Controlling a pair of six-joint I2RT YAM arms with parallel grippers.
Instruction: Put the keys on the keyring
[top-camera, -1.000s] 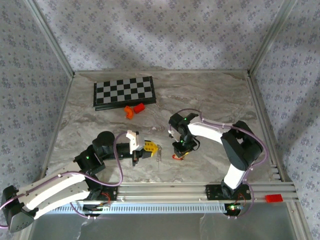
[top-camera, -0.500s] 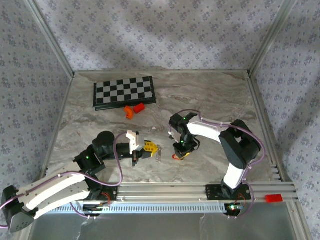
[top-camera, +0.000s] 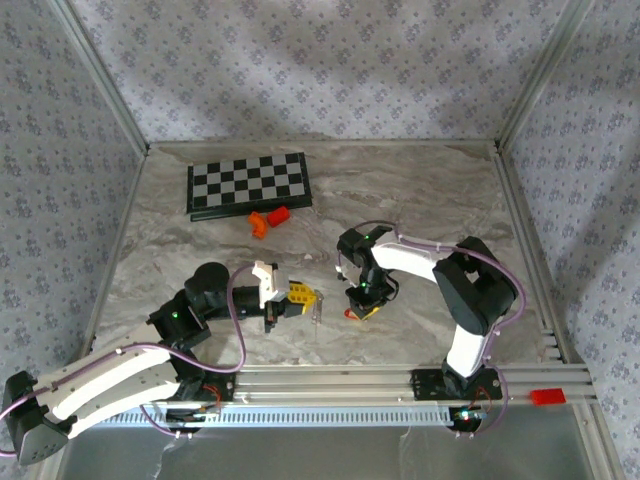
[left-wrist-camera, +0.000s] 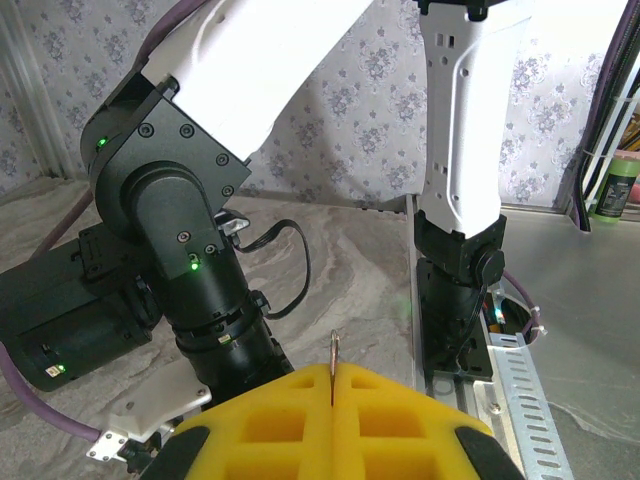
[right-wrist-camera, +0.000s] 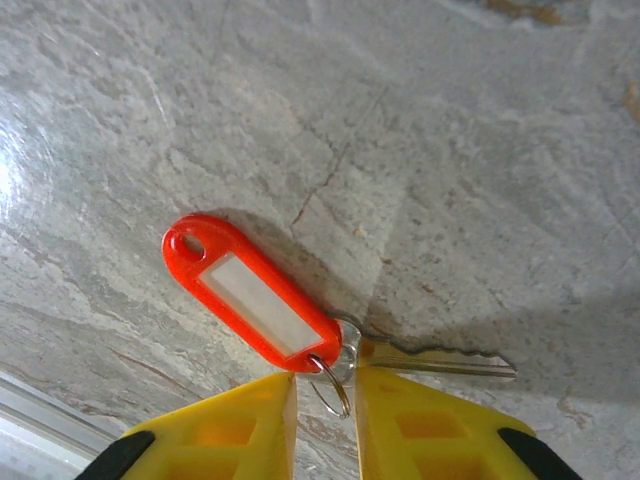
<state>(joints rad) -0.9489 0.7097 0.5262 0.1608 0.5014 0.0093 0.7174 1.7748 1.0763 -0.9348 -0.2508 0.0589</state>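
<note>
The keyring's red tag (right-wrist-camera: 250, 292) lies flat on the marble, its thin wire ring (right-wrist-camera: 335, 385) pointing toward my right gripper (right-wrist-camera: 325, 400). The yellow fingers (right-wrist-camera: 230, 430) stand narrowly apart on either side of the ring, open. One silver key (right-wrist-camera: 440, 362) lies on the table, its head at the ring beside the right-hand finger. From above, the right gripper (top-camera: 362, 303) hangs over the tag (top-camera: 350, 314). My left gripper (left-wrist-camera: 333, 385) is shut on another key (left-wrist-camera: 333, 352), seen edge-on between the pads. That key (top-camera: 318, 308) hangs from the left gripper (top-camera: 303, 296) left of the keyring.
A folded chessboard (top-camera: 248, 183) lies at the back left, with two orange blocks (top-camera: 268, 218) just in front of it. The right arm's base (left-wrist-camera: 455, 290) and the metal rail (top-camera: 400, 380) along the near edge stand close to both grippers.
The right gripper's jaws have narrowed a little around the wire ring and its arm has shifted slightly. The left arm holds still with its key.
</note>
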